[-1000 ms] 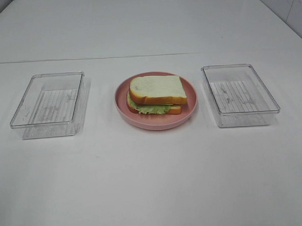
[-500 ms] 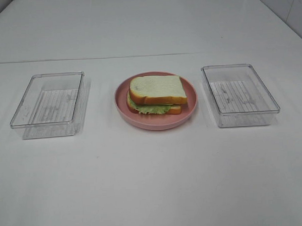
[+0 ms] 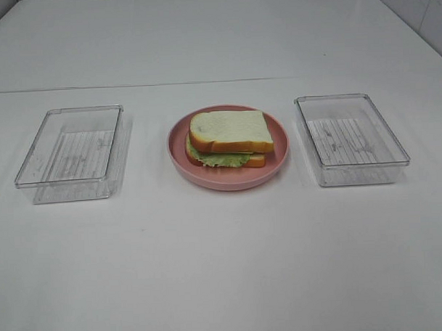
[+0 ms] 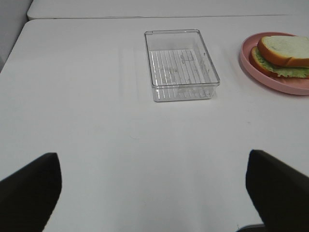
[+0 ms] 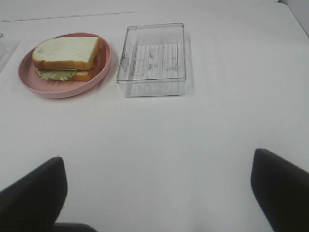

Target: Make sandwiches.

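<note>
At the centre of the overhead frame, the toy sandwich of white crusted bread slices with ruffled green lettuce [image 3: 230, 140] lies on a round pink plate [image 3: 278, 145], any other filling seemingly hidden. Clear rectangular plastic trays sit left [image 3: 69, 152] and right [image 3: 351, 138] on the white worktop [image 3: 224, 267]. The left hand [image 4: 154, 186] and right hand [image 5: 157, 188] are both spread wide, holding nothing.

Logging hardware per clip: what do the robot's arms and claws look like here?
Little shows. In each wrist view only two fingers appear: dark, near-black, matte, blunt rounded wedges, for the left claw and the right claw. No cables, markings or labels are visible. The overhead view shows no arm at all.
</note>
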Robot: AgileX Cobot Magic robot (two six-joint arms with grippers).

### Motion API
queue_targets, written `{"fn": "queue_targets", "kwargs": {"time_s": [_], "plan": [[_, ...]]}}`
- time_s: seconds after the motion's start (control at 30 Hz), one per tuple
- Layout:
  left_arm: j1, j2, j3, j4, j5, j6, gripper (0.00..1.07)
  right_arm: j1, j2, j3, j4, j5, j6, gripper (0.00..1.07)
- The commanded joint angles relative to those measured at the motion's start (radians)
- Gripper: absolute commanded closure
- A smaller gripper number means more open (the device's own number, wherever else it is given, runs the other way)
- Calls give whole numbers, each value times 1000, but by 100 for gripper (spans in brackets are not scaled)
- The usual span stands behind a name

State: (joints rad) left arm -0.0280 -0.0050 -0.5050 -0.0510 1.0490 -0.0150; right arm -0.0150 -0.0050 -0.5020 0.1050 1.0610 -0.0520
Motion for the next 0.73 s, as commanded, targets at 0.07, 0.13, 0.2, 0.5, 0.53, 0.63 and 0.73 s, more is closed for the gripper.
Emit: {"fn": "queue_targets", "kwargs": {"time_s": [0.07,0.13,0.2,0.5,0.53,0.63,0.73], "plan": [[0,-21,6,5,-14,2,11,-2,-20,3,-1,-11,-10,9],[0,-21,6,5,-14,2,11,-2,-20,3,-1,-11,-10,9],[0,-21,6,5,-14,2,11,-2,-20,3,-1,-11,-10,9],[35,-21,6,2,-14,4,11,-2,-20,3,-1,-11,-10,9],[35,-21,6,2,-14,4,11,-2,-20,3,-1,-11,-10,9],[35,-21,6,2,-14,4,11,-2,-20,3,-1,-11,-10,9],[35,-21,6,2,-14,4,11,-2,-20,3,-1,-11,-10,9]]}}
